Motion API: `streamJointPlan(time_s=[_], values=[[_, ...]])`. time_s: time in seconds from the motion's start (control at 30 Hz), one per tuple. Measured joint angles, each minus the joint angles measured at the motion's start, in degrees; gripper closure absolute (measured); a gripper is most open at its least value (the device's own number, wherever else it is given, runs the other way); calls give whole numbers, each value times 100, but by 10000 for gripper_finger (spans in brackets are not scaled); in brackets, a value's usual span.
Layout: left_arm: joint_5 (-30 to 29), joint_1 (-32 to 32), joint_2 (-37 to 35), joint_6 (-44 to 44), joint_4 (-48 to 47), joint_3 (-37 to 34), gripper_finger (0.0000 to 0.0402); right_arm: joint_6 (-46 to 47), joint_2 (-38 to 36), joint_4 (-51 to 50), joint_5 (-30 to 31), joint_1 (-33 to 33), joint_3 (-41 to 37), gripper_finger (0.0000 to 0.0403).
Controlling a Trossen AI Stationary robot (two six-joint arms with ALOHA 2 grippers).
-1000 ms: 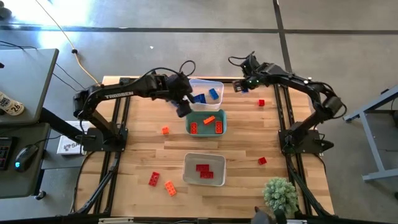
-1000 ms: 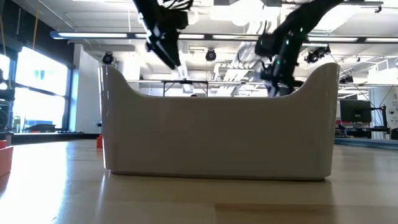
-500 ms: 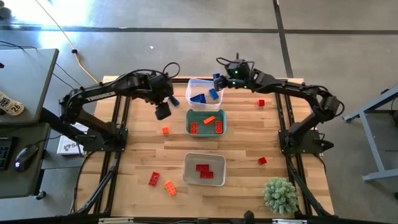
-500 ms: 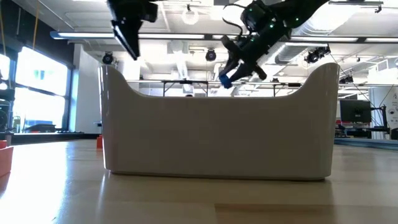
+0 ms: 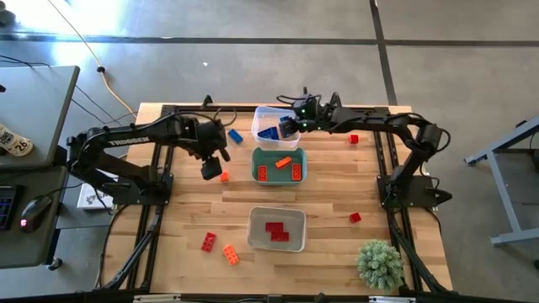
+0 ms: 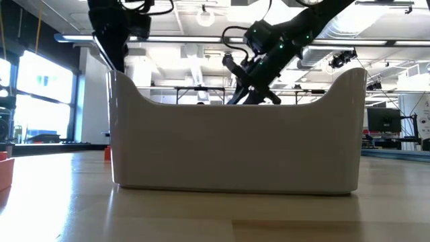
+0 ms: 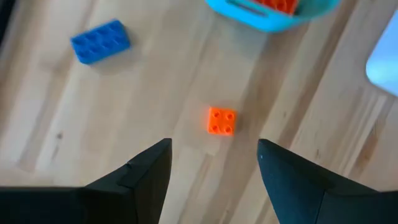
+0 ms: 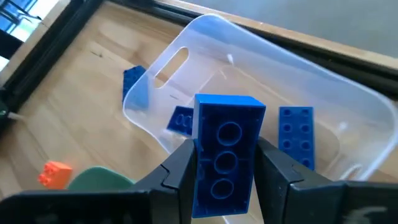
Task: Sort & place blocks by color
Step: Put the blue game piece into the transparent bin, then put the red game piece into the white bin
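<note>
My right gripper (image 5: 289,128) hangs over the clear bin (image 5: 263,112) at the table's far side, shut on a blue block (image 8: 229,118). More blue blocks (image 8: 297,134) lie in that bin. My left gripper (image 5: 210,166) is open, just left of a small orange block (image 7: 221,121) that lies flat on the table ahead of its fingers. A loose blue block (image 5: 235,135) lies on the wood left of the clear bin. In the low view both grippers (image 6: 248,87) show above the grey bin's wall. My right gripper pinches the blue block between its two fingers (image 8: 177,171), one on each long side (image 8: 200,155). The block's hollow underside faces the wrist camera. The block is lifted clear, above the clear bin's opening.
The teal bin (image 5: 257,158) holds red and orange blocks. The grey bin (image 5: 253,231) near the front holds red ones. Loose on the table are red blocks (image 5: 354,139) (image 5: 354,217) (image 5: 207,242) and two orange ones (image 5: 230,254). A small plant (image 5: 379,263) stands at the near right corner.
My left gripper has swung from above the bins toward the table's left and near side, ending beside the orange block. My right gripper has carried the blue block from the far right toward the left, over the clear bin, and has stayed at about the same height.
</note>
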Motion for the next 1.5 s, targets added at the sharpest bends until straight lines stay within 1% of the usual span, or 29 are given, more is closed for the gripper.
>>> streamJointPlan(time_s=[0.07,0.17,0.23,0.33,0.53,0.63,0.73,0.87,1.2,1.37,1.5], values=[[23,-78,0,7,42,-147,177,32,44,-10,24,31,0,298],[25,-182,2,-4,129,-378,177,24,66,-10,290,83,0,289],[43,-242,2,-68,143,-468,177,42,66,17,434,95,0,278],[193,-332,2,-252,177,-586,177,81,66,51,444,95,0,255],[242,-499,4,-1025,184,-689,177,124,64,174,439,95,0,200],[239,-648,4,-1508,137,-730,177,130,64,167,369,95,0,180],[250,-882,4,-2116,-18,-730,177,246,64,166,155,95,0,170],[248,-1314,4,-3123,-250,-730,177,231,64,167,-198,95,0,168],[384,-2841,4,-5889,-258,-730,177,51,-15,167,-1151,95,0,167],[329,-3640,4,-7254,-148,-730,177,-180,-247,168,-1204,154,-1,167],[36,-4224,17,-8134,152,-730,177,-313,-420,179,-1180,208,0,167]])
